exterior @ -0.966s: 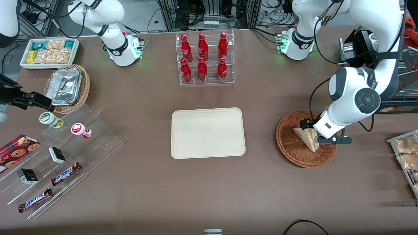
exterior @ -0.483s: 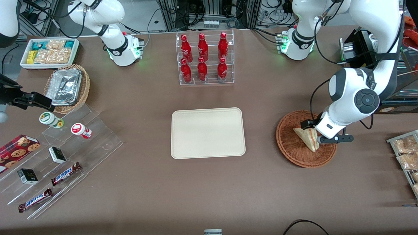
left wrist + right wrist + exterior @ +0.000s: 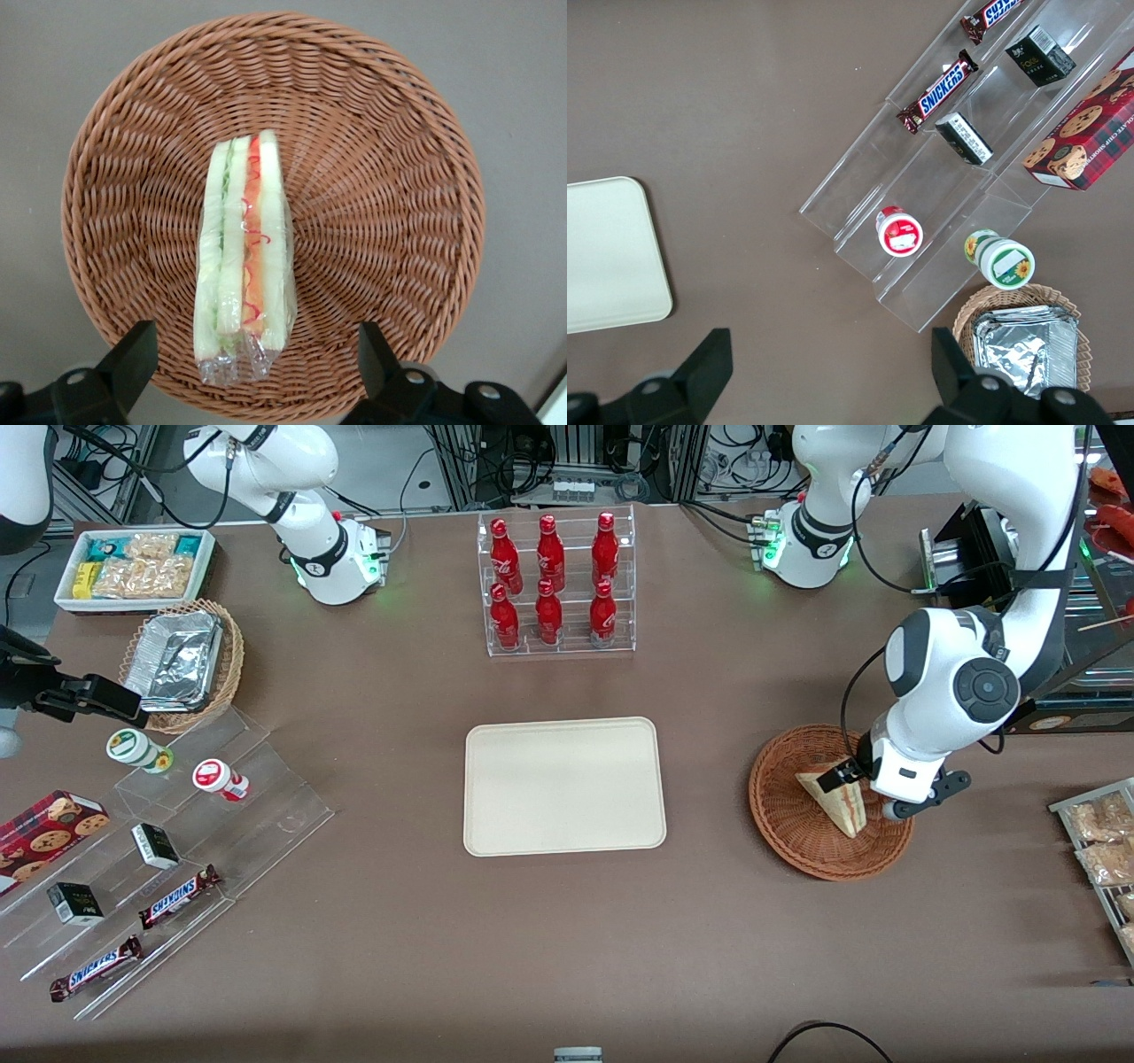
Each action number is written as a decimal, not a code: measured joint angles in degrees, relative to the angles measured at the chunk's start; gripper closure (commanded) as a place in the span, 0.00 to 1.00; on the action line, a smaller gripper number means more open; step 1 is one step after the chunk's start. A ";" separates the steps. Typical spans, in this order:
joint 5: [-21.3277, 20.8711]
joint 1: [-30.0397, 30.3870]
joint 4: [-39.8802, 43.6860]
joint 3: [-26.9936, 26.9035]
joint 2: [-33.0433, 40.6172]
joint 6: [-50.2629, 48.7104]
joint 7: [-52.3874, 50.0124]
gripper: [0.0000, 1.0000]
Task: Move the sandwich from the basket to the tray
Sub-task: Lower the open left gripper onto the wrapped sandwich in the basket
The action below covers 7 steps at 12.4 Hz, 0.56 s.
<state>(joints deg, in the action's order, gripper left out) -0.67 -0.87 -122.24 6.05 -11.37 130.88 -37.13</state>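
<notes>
The sandwich [image 3: 837,802], a wrapped white-bread wedge with red and green filling, lies in the round reddish-brown wicker basket [image 3: 788,819] toward the working arm's end of the table. In the wrist view the sandwich [image 3: 244,266] rests on edge near the middle of the basket [image 3: 390,177]. My left gripper [image 3: 870,792] hangs just above it, open. Its two black fingers [image 3: 133,359] stand wide apart on either side of the sandwich's broad end without touching it; the gripper [image 3: 254,359] holds nothing. The cream-beige tray [image 3: 564,786] lies bare at the table's middle.
A clear rack of red bottles [image 3: 556,584] stands farther from the front camera than the tray. Packets on a wire rack [image 3: 1103,850] lie at the working arm's end. Acrylic steps with snacks [image 3: 177,841], a tan basket of foil containers [image 3: 182,662] and a white snack box [image 3: 135,567] sit toward the parked arm's end.
The left wrist has turned above the basket, swinging the fingers round the sandwich's broad end. The sandwich and basket have not moved.
</notes>
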 measured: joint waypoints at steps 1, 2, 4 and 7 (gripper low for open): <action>0.00 0.00 -0.58 0.00 0.32 0.26 -1.77 0.00; 0.00 0.01 -0.92 0.00 0.80 0.32 -2.96 0.00; 0.00 0.01 -1.40 0.00 1.66 0.32 -4.68 0.00; 0.00 0.01 -1.82 -0.01 1.79 0.36 -5.30 0.00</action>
<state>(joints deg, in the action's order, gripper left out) -0.67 -0.85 -124.06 6.04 -9.58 131.24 -42.43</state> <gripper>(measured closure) 0.000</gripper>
